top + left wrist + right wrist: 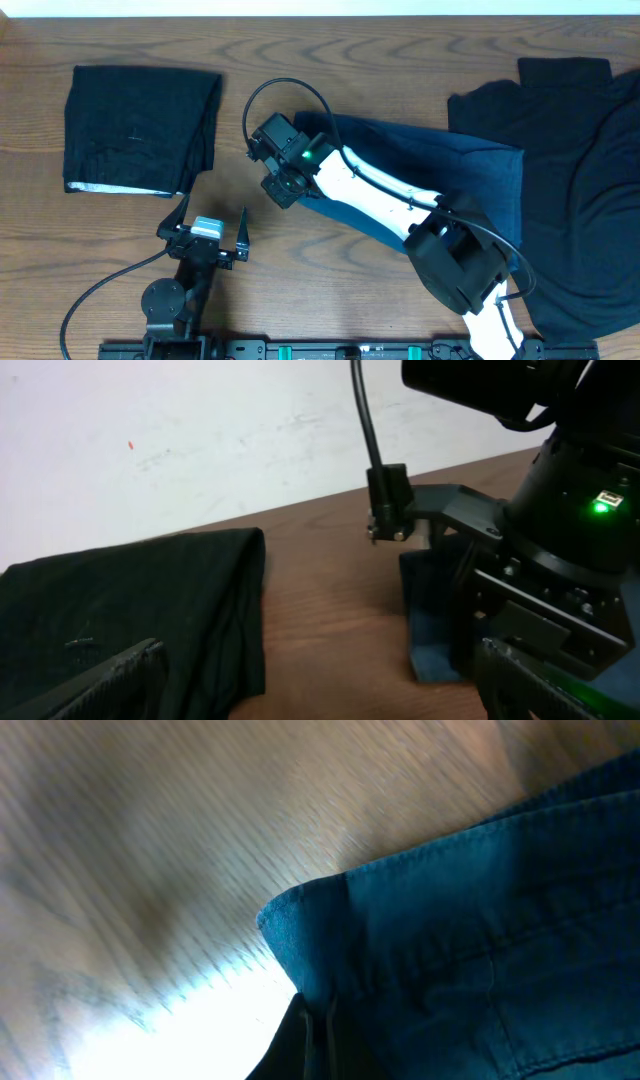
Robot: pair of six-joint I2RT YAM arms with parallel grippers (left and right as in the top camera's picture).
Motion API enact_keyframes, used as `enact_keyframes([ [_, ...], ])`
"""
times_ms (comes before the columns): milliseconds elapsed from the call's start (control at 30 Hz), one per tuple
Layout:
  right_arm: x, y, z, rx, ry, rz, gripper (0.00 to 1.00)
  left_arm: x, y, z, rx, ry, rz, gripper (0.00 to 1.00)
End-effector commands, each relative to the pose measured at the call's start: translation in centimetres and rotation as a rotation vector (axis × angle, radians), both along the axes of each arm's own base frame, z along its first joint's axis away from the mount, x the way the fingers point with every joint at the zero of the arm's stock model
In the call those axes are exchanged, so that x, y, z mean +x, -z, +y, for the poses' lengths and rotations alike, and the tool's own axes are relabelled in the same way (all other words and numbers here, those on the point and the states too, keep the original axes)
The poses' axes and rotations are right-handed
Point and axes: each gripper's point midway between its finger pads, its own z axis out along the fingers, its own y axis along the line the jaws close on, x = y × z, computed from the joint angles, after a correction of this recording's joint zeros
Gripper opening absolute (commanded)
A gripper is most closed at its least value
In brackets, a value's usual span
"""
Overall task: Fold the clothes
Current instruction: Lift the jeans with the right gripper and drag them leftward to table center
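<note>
Folding in progress: one black garment (140, 128) lies folded far left on the desk (400, 45). Closed right fingers (282, 190) pinch the central blue shorts (450, 165); left fingers (212, 228) gape empty. The black pile (575, 170) at right remains unfolded.

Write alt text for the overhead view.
The right arm stretches across a wooden table, with the right tool closed at the left edge of a denim-blue garment. The left tool is open over bare wood near a folded black garment; loose black clothes lie at right.
</note>
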Motion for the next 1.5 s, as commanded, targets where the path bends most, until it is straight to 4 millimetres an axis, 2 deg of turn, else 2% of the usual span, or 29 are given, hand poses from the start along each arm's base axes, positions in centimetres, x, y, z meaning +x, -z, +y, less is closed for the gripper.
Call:
enact_keyframes([
  [0,-1.2,-0.2,1.3,0.032,-0.023,0.026,0.01,-0.1,1.6,-0.3,0.012,0.015,0.048,0.98],
  [267,-2.7,0.1,1.9,0.023,-0.054,0.049,0.01,-0.1,1.6,-0.3,0.012,0.015,0.048,0.98],
  [433,-3.7,-0.4,3.0,0.082,-0.125,0.084,0.01,-0.1,1.6,-0.3,0.012,0.015,0.048,0.98],
  [567,-2.8,-1.2,2.7,0.096,-0.109,0.080,0.24,-0.1,1.6,-0.3,0.012,0.015,0.048,0.98],
  [600,-2.4,-1.6,2.4,0.099,-0.100,0.077,0.40,-0.1,1.6,-0.3,0.012,0.015,0.048,0.98],
  [633,-1.9,-2.3,2.1,0.105,-0.089,0.071,0.45,-0.1,1.6,-0.3,0.012,0.015,0.048,0.98],
  [733,0.1,-5.2,0.8,0.134,-0.044,0.041,0.52,-0.1,1.6,-0.3,0.012,0.015,0.048,0.98],
  [800,1.8,-7.9,-1.2,0.142,0.008,0.010,0.52,-0.1,1.6,-0.3,0.012,0.015,0.048,0.98],
  [867,3.3,-10.1,-4.2,0.122,0.076,-0.015,0.52,-0.1,1.6,-0.3,0.012,0.015,0.048,0.98],
  [900,4.0,-10.9,-6.1,0.100,0.117,-0.027,0.51,-0.1,1.6,-0.3,0.012,0.015,0.048,0.98],
  [967,5.5,-12.2,-11.1,0.024,0.227,-0.050,0.48,-0.1,1.6,-0.3,0.012,0.015,0.048,0.98],
  [1067,6.4,-12.7,-17.3,-0.056,0.359,-0.024,0.38,-0.1,1.6,-0.3,0.012,0.015,0.048,0.98],
  [1200,6.7,-11.8,-24.4,-0.116,0.533,0.085,0.21,-0.1,1.6,-0.3,0.012,0.015,0.048,0.98],
  [1300,6.8,-10.0,-28.8,-0.143,0.654,0.153,0.01,-0.1,1.6,-0.3,0.012,0.015,0.048,0.98],
  [1367,6.6,-8.8,-30.9,-0.147,0.725,0.195,0.01,-0.1,1.6,-0.3,0.012,0.015,0.048,0.98],
  [1467,5.8,-6.3,-32.9,-0.154,0.798,0.248,0.01,-0.1,1.6,-0.3,0.012,0.015,0.048,0.98],
])
